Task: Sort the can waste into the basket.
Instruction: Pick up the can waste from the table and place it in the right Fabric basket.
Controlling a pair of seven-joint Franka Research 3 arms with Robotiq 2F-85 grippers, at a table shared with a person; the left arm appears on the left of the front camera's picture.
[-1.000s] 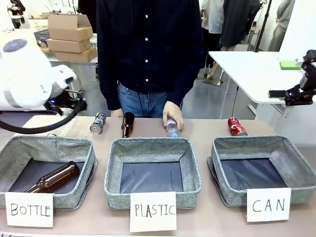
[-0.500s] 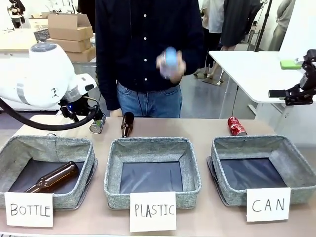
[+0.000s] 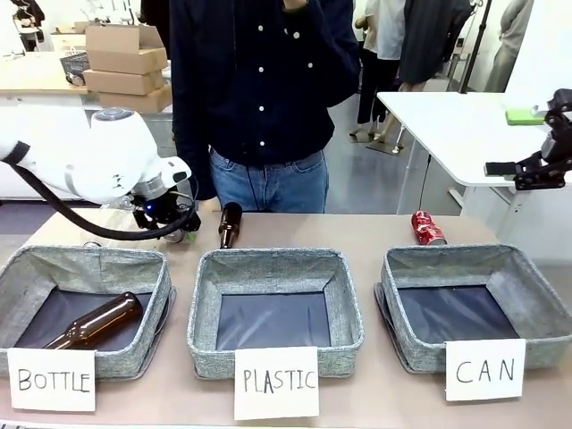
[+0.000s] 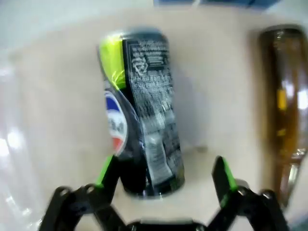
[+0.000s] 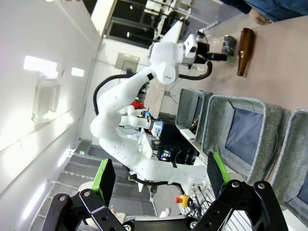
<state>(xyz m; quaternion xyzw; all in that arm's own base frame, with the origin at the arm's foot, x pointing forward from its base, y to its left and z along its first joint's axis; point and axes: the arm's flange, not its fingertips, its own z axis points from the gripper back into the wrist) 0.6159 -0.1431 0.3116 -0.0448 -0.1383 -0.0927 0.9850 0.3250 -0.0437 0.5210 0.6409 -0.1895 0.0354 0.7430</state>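
Over the last second the left gripper (image 4: 164,166) had swung in from the table's left edge toward the far side, and it now hung with its jaws spread wide on either side of the lower end of the dark can (image 4: 144,110), not yet closed on it. The can lay on its side on the table beyond the BOTTLE bin (image 3: 27,264), just beside the brown bottle (image 3: 231,223). In the middle, the person's hand (image 3: 295,4) had lifted the clear bottle off the table and risen to the top edge; whether it was clenched on anything I could not tell. The red can (image 3: 427,229) lay where it had been, just beyond the CAN basket (image 3: 536,295), which held nothing. The right gripper (image 5: 159,166) stayed released, parked well off to the right. Judged from this, a first grasp was close and both cans remained unsorted.
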